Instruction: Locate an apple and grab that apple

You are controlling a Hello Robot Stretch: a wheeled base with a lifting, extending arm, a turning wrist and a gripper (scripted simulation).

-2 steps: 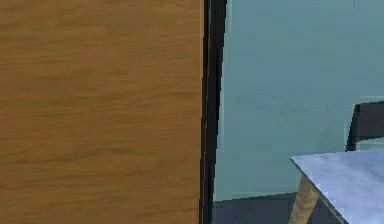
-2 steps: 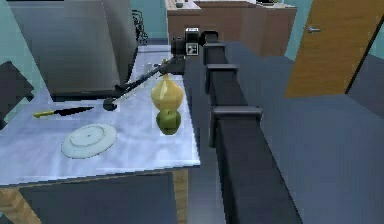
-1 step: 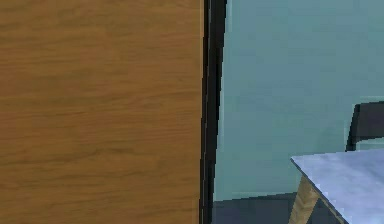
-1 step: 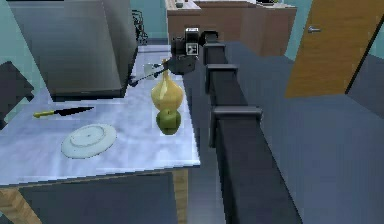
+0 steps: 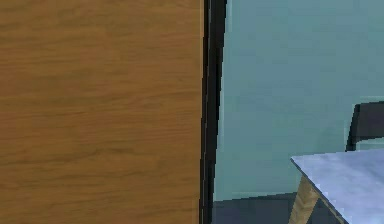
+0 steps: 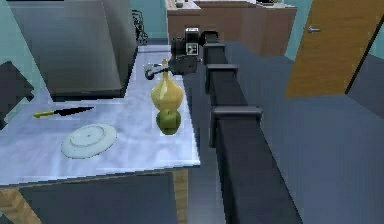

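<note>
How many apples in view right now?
1. A green apple on the table, in front of a yellow vase and right of the white plate in the arm side view. Another could hide behind the vase.

Ahead of you, a broad brown wood-grain panel point(image 5: 100, 110) takes up the forward view's left and middle, ending in a dark upright edge point(image 5: 212, 100). Right of it you see a plain pale teal wall point(image 5: 290, 80), a dark chair back point(image 5: 368, 125), and the corner of a pale grey marbled table point(image 5: 350, 180) on a light wooden leg point(image 5: 305, 205). In the arm side view, you have a similar marbled tabletop point(image 6: 140, 130) over a dark blue-grey floor point(image 6: 330, 150), a brown wooden door point(image 6: 335, 50) at the right and a wooden counter point(image 6: 240, 20) far off.
</note>
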